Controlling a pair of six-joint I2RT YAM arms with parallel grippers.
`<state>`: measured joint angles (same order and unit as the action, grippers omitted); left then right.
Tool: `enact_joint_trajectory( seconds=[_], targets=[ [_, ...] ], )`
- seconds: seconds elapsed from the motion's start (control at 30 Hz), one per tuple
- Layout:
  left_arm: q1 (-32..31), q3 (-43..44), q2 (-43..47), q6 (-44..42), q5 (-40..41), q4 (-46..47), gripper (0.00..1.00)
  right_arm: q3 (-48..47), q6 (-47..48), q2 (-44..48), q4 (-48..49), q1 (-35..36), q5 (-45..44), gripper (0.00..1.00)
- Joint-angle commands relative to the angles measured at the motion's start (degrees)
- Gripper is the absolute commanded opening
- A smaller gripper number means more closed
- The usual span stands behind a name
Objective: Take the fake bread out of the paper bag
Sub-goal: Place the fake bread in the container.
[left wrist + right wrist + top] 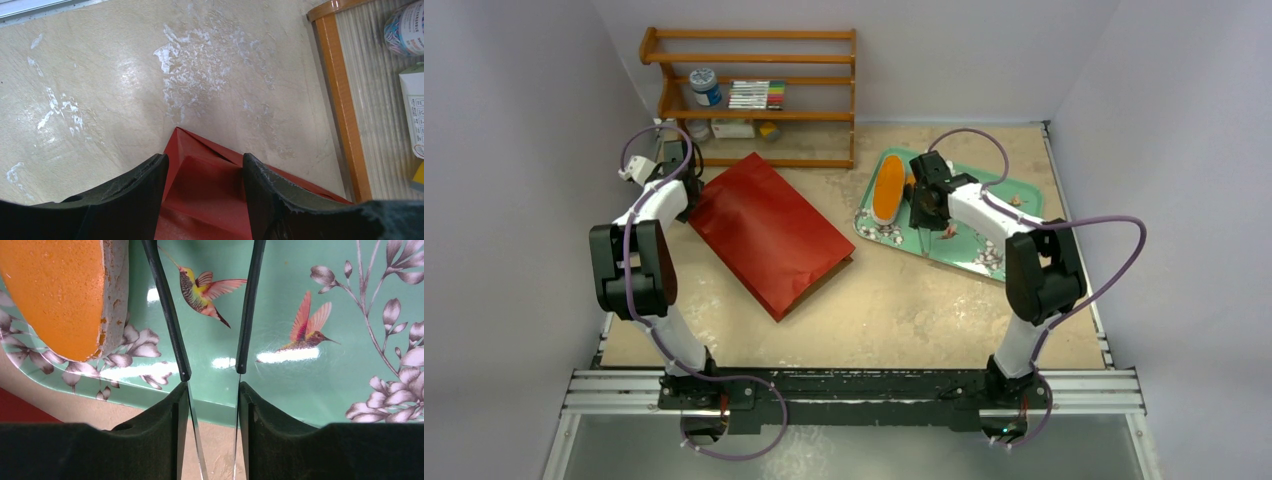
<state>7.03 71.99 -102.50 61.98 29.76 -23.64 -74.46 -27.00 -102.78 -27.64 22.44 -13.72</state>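
1. Where the left gripper (205, 158) is seen from its own wrist, its jaws are held apart. A folded corner of the large red paper bag (205, 197) lies between and beneath the two black fingers (135, 195), and nothing is clamped.
2. The jaws of the right gripper (212, 385) are set narrowly apart, and a pair of black-tipped tongs is held between them. A glossy green tray printed with hummingbirds and flowers (280, 285) is seen directly below.
3. A long oval orange-brown toy loaf (55, 295) with a pale, worn rim is laid on that tray. It is just beside the right gripper but apart from its fingers, and it is outside the bag.
4. The red paper bag is spread flat on the beige table (904, 320), well apart from the tray. A darker folded edge is shown at its near end.
5. A wooden shelf rack (754, 58) is placed against the far wall, near the bag's far corner. A jar and a row of markers are kept on it.
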Motion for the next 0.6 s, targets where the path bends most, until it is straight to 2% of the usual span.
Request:
enact_joint_trajectory(
  seconds=[0.0, 0.23, 0.57],
  targets=[
    [-0.25, 0.22, 2.38, 0.01, 0.21, -0.36, 0.57, 0.69, -0.46, 2.66, -0.05, 0.15, 0.75, 0.43],
    [-0.18, 0.08, 2.72, 0.08, 0.12, -0.27, 0.57, 0.03, -0.51, 1.15, -0.4, 0.12, 0.39, 0.43],
    [0.0, 0.25, 2.63, -0.3, 0.21, -0.36, 0.57, 2.69, -2.16, 4.49, -0.25, 0.15, 2.11, 0.43]
  ],
)
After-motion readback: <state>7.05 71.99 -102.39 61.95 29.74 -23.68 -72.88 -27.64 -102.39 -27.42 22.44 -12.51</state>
